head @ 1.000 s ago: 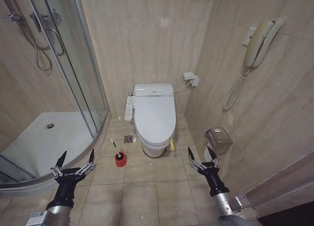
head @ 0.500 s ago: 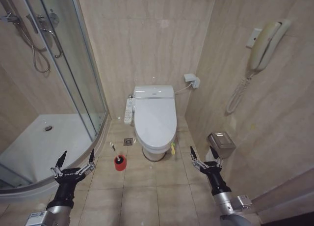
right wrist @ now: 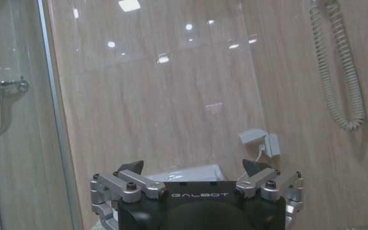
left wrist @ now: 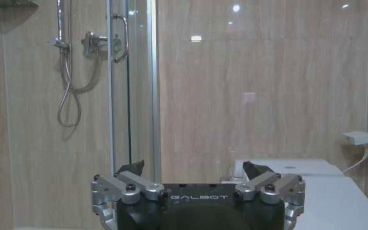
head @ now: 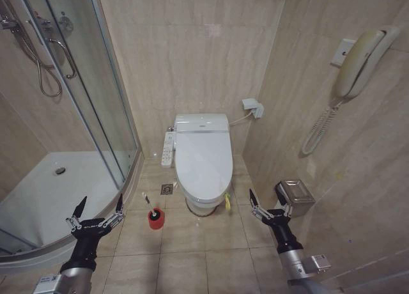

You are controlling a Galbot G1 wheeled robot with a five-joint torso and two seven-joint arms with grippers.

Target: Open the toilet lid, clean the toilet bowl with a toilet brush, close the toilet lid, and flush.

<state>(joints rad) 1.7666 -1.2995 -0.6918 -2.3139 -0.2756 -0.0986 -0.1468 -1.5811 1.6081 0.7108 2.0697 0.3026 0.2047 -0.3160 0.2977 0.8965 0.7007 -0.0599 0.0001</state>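
Evidently nothing has been touched yet. The toilet lid (head: 203, 158) lies flat and shut over the toilet bowl (head: 199, 204) at about twelve o'clock from the robot, against the back wall (head: 192, 51). The toilet brush (head: 155, 216) stands in its red holder on the floor tiles (head: 192, 262) at roughly eleven o'clock, just beside the bowl's foot, presumably parked within easy reach. Both arms hang low at the near edge: left gripper (head: 96, 209) at seven o'clock, right gripper (head: 267, 200) at five o'clock, each with jaws spread apart and empty, well short of the toilet.
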